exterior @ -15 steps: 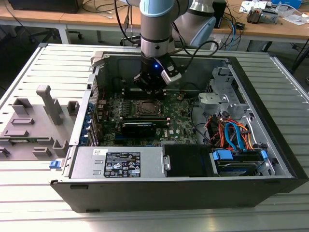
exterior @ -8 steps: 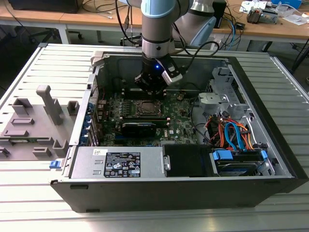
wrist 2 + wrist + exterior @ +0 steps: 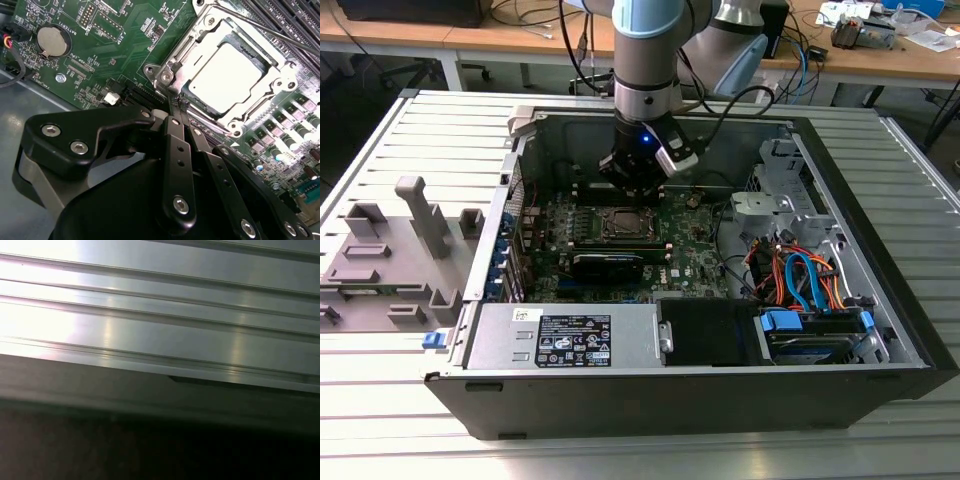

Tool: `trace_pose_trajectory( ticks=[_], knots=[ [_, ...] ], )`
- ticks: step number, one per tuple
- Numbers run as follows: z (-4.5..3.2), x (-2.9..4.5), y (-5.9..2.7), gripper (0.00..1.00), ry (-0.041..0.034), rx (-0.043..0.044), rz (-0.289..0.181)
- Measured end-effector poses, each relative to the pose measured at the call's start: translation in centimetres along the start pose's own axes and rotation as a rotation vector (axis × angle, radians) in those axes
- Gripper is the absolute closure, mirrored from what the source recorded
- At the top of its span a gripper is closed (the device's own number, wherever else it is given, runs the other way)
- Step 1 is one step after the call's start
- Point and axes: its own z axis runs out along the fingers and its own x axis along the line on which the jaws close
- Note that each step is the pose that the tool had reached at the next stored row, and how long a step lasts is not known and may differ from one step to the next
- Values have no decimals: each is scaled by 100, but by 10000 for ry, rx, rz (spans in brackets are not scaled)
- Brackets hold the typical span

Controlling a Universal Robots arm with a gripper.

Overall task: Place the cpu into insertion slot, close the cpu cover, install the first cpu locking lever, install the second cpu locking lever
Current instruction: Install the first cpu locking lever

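Ribbed grey aluminium forms the table (image 3: 380, 130) under the open black computer case (image 3: 880, 250), whose walls fence in the green motherboard (image 3: 690, 250), leaving the arm free room from above only. Near the board's middle sits the insertion slot (image 3: 280, 85) with the cpu (image 3: 225, 75) lying flat inside it, the cpu cover (image 3: 200, 37) closed down around the chip's edges. At the socket's edge the gripper (image 3: 179, 106) has its slim black fingers (image 3: 172, 107) drawn almost together, tips touching the frame's rim beside a thin locking lever (image 3: 280, 35).
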Motion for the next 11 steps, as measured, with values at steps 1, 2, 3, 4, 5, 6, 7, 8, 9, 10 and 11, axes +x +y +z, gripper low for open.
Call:
trace_pose_trajectory(
  ticks=[1,2,3,4,5,6,7,8,9,10,11],
  knots=[
    [1,0,-1,89,0,0,0],
    [3,-1,-3,89,0,0,0],
    [5,-1,-5,89,0,-1,0],
    [6,-1,-7,89,0,0,-1],
    [8,-2,-9,89,0,0,-1],
    [10,-3,-12,89,-1,-1,0],
    [13,-4,-14,89,-1,-2,0],
    [17,-11,-15,89,0,-1,1],
    [22,-20,-16,89,0,-1,1],
    [26,-27,-17,89,0,1,1],
    [31,-38,-19,89,3,3,0]
  ],
)
